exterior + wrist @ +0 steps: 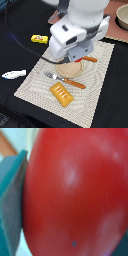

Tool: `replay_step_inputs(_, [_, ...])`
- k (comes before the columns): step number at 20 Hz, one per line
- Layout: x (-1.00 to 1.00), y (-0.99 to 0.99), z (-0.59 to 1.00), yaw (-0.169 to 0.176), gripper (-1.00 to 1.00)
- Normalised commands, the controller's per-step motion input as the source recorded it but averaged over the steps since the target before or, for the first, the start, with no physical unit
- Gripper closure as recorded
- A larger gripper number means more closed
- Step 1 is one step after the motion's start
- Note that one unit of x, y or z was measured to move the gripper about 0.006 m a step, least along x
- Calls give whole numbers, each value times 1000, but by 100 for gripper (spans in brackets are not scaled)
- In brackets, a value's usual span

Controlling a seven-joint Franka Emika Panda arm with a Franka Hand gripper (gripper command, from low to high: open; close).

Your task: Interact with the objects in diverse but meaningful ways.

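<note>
Wrist view is almost wholly filled by the tomato (75,193), red and glossy, pressed right up against the lens, with one teal pincer pad (11,203) flat against its side. So the tomato lies directly between the fingers, not ahead of or beside them. The opposite pad is out of frame, so whether the pincer (70,198) is truly clamped on it or only cradling it from one side I cannot tell; the single visible contact suggests a grip. The tomato is round, with no long axis to speak of, so orientation matters little for whatever comes next; what matters is height above the surface, and the pincer is raised well clear of it.

In the exterior view the arm's white body (80,30) hangs over the woven mat (95,95) and covers most of the pincer and tomato. Beneath it sits a tan round plate (70,70), partly hidden, with a fork (62,79) at its near edge and another orange-handled utensil (90,59) just past it. The biscuit (61,94) lies on the mat nearer the camera. Off the mat, on the dark tabletop (20,20), the yellow packet (39,38) and the fish (13,74) lie toward the exterior view's left, well apart from the arm. A bowl-like vessel (122,17) is cut off at the upper corner on the exterior view's right.
</note>
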Motion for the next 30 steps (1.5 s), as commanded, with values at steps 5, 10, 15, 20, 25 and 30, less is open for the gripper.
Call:
replay_step_inputs(5, [26, 878, 45, 20, 100])
replay_step_inputs(10, [-47, 877, -195, 48, 100])
replay_step_inputs(15, [-301, 695, -476, 79, 100])
replay_step_inputs(20, [-437, 379, -671, 74, 100])
replay_step_inputs(25, [-448, 222, -666, 70, 100])
replay_step_inputs(30, [-473, 293, -586, 74, 100])
